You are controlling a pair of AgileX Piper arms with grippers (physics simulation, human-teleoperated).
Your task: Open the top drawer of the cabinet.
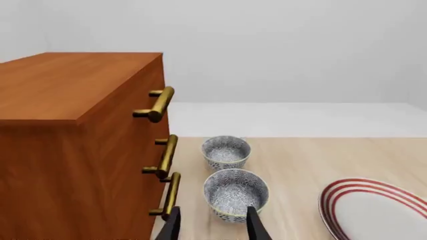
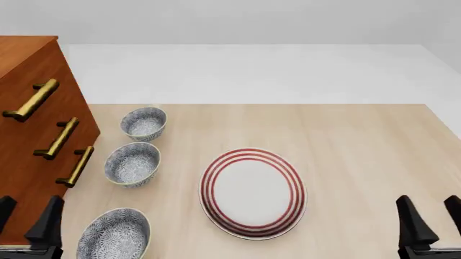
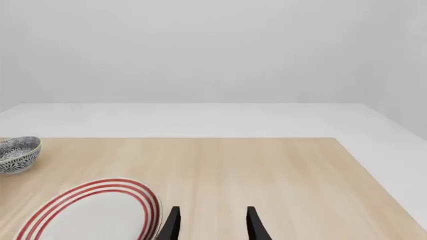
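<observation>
The top drawer (image 2: 45,89) of the cabinet (image 2: 25,178) at the table's left edge lies at about twelve o'clock from the released, empty left gripper (image 2: 27,224), far nearer than the equally released right gripper (image 2: 432,221).

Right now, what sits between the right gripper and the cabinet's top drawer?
In the front view, the red-striped plate and three patterned bowls lie between the right gripper and the cabinet, whose top drawer is shut.
</observation>
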